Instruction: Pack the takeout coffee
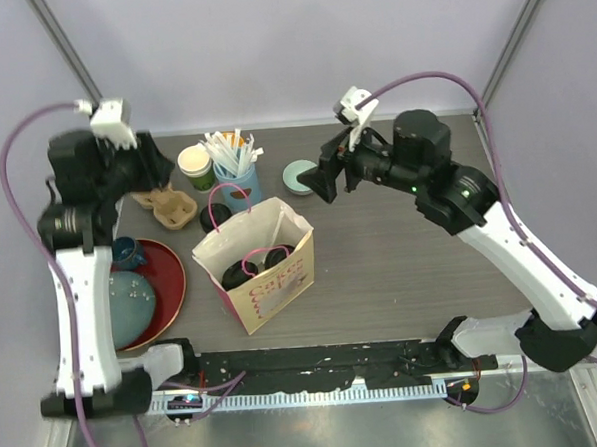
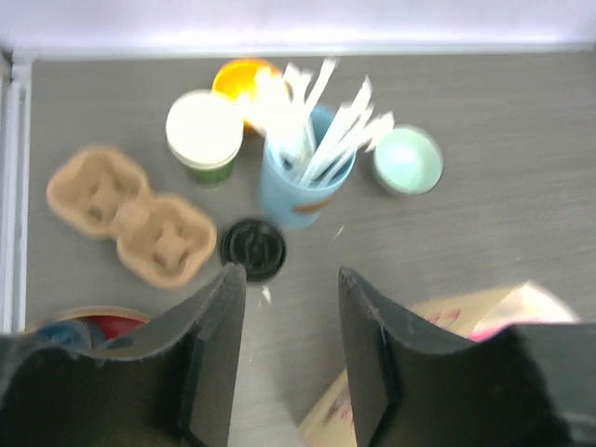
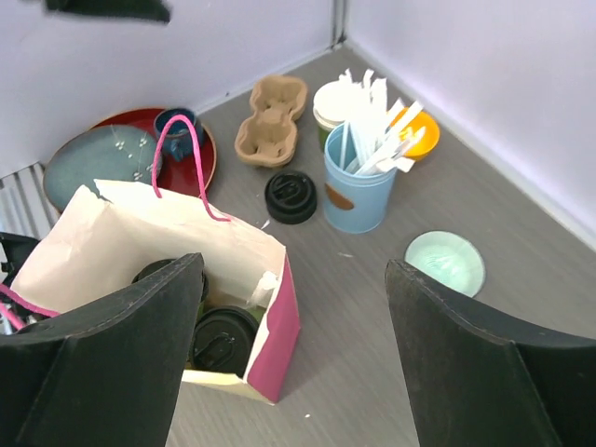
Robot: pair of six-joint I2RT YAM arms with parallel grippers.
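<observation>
Two dark-green cups with black lids (image 1: 236, 277) (image 1: 277, 257) stand inside the open paper bag (image 1: 282, 284) at the table's middle. They also show in the right wrist view (image 3: 219, 340) (image 3: 163, 272). Another green cup (image 1: 196, 167), cream-white on top and with no black lid, stands at the back left. A loose black lid (image 1: 216, 218) lies on the table beside the bag. My left gripper (image 1: 160, 166) is open and empty, held above the back left. My right gripper (image 1: 326, 177) is open and empty, held above the table right of the bag.
A blue cup of white straws (image 1: 236, 177) stands behind the bag. A cardboard cup carrier (image 1: 167, 205) lies left of it, a pale green bowl (image 1: 299, 175) to its right, and an orange bowl (image 3: 414, 135) behind it. A red plate (image 1: 171, 280) holding a blue plate sits at the left.
</observation>
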